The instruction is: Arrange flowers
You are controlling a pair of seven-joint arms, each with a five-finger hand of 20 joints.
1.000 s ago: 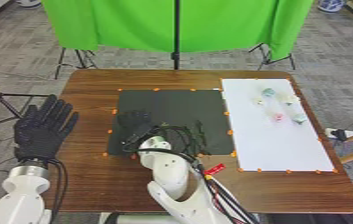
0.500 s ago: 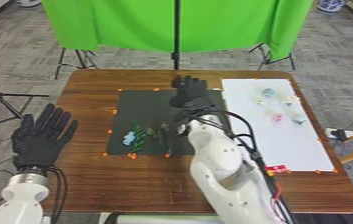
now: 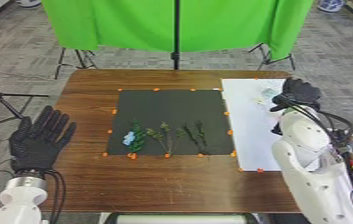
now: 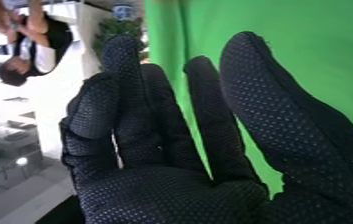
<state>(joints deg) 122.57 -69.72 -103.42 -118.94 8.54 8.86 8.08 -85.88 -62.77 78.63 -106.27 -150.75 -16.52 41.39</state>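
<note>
Flowers: blue one (image 3: 129, 138) on the black mat (image 3: 168, 110), left part, close to the near edge, right beside a leafy green stem (image 3: 138, 140). Thin branching sprigs (image 3: 166, 136) lie mid-mat, darker green stems (image 3: 196, 136) to their right, all near that same edge. Small pale blooms (image 3: 268, 93) at the far part of the white sheet (image 3: 254, 137), just left of the right hand (image 3: 299, 93).

Right hand is above the sheet's right edge, at the far part. Wrist view: its fingers are extended, slightly bent, gaps between them, thumb (image 4: 275, 110) off to one side. So, spread.

Left hand (image 3: 36, 146) is at the left edge of the tabletop (image 3: 199, 185), fingers straight and fanned, pointing to the far side.

Orange markers (image 3: 133, 156) along the mat and sheet edges. Green cloth (image 3: 119, 25) hangs behind the tabletop.
</note>
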